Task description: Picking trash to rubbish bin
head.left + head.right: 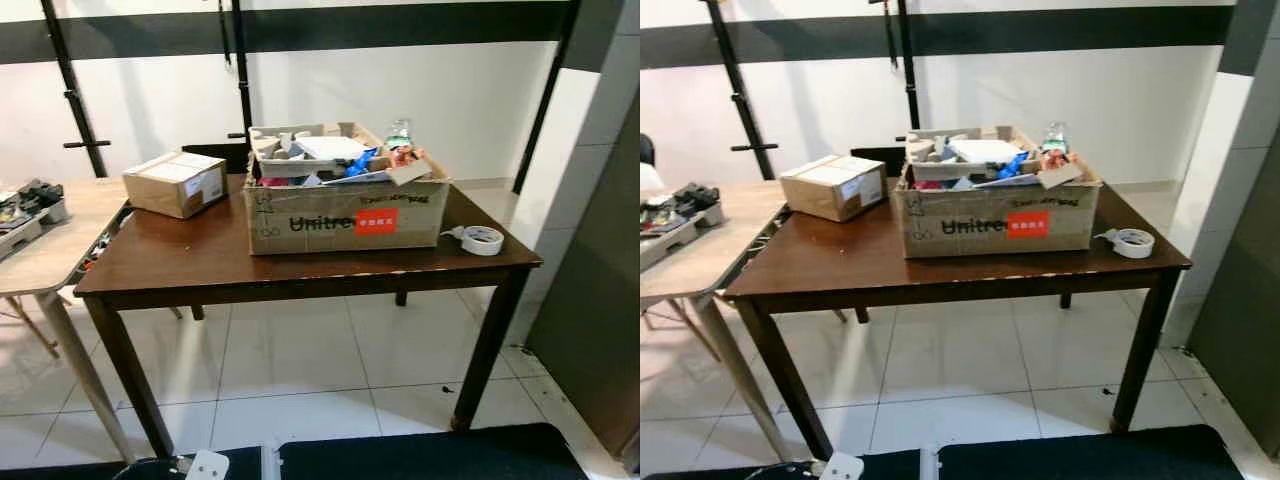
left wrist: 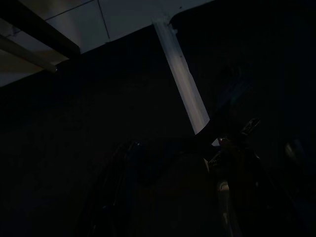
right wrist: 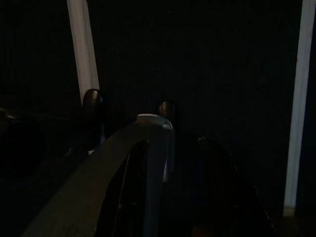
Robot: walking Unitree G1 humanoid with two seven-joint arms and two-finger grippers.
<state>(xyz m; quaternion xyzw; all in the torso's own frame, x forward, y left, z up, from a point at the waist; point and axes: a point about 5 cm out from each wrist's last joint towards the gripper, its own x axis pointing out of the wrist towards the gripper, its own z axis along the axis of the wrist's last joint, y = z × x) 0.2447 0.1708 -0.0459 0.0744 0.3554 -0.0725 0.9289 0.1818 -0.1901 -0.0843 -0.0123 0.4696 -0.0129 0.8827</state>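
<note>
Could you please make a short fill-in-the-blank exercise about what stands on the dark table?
1. The big cardboard box full of trash stands on the dark ____ table.
2. A roll of ____ lies on the table, right of the big box.
3. The small closed box sits to the big box's ____.

Missing words: wooden; tape; left

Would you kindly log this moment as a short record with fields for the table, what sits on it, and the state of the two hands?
surface: dark wooden table on a white tiled floor
main item: open cardboard box with a red label, heaped with mixed trash, near the table's middle
left of it: small sealed carton at the table's back left corner
right of it: roll of white tape lying flat by the right edge
neighbour: lighter table to the left, holding clutter
hands: both wrist views too dark to judge
</note>
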